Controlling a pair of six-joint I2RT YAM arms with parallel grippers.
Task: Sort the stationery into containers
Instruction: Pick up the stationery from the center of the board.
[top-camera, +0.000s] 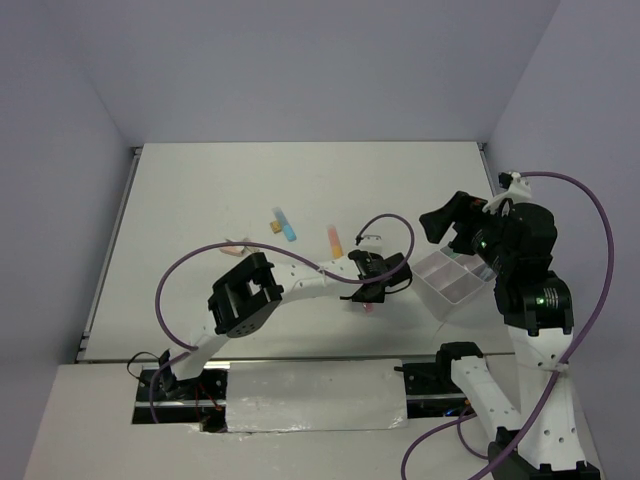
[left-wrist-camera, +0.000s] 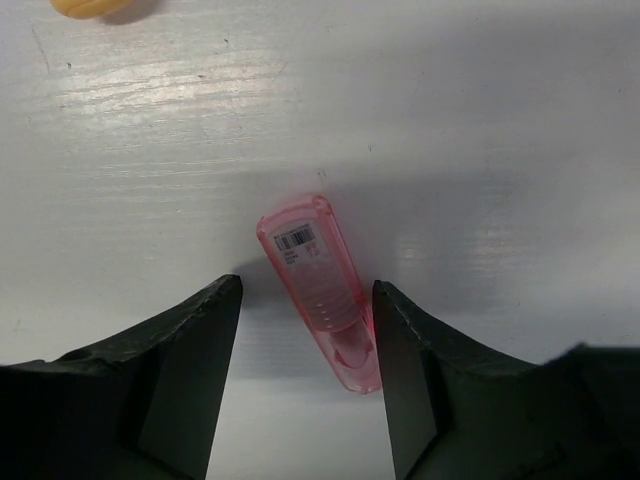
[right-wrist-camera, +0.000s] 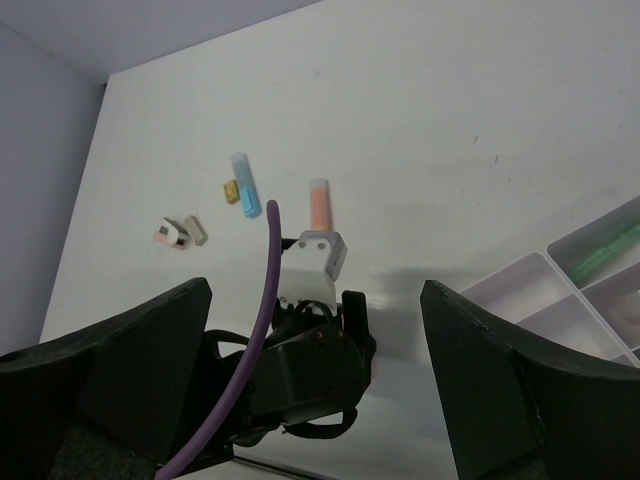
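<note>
**A:** L gripper (left-wrist-camera: 306, 290), status?

**B:** Jaws apart, low over the table (left-wrist-camera: 480, 120), one of its fingers (left-wrist-camera: 195, 340) each side of the pink marker (left-wrist-camera: 318, 290). Not clamped on it. The marker lies flat, barcode label up, slanted in the gap. In the wrist view there's clear space on its left. On its right it's v. close to the pad, can't tell if touching.

**A:** Where's that on the top cam?

**B:** Mid-table, toward the near edge. The L arm (top-camera: 290, 285) reaches across to the right, and the gripper covers most of the marker, only a pink bit shows.

**A:** R gripper?

**B:** R gripper (right-wrist-camera: 315, 290) is spread wide, nothing in it, up in the air above the table, over by the tray (right-wrist-camera: 585, 300).

**A:** Tray?

**B:** White, w/ dividers, right side of the table, set at an angle to the table edge. A green marker (right-wrist-camera: 603, 255) lies in one compt.

**A:** Other stationery?

**B:** All loose on the table, well apart from the tray.
- The orange marker (right-wrist-camera: 318, 203) is just beyond the L gripper.
- The blue marker (right-wrist-camera: 243, 183) is further left, w/ a tan eraser (right-wrist-camera: 229, 192) right beside it.
- Further left again are a pink-white eraser (right-wrist-camera: 168, 235) and a second tan eraser (right-wrist-camera: 196, 231), side by side.

**A:** Anything else?

**B:** A purple cable (right-wrist-camera: 268, 300) arcs up off the L arm.
</note>
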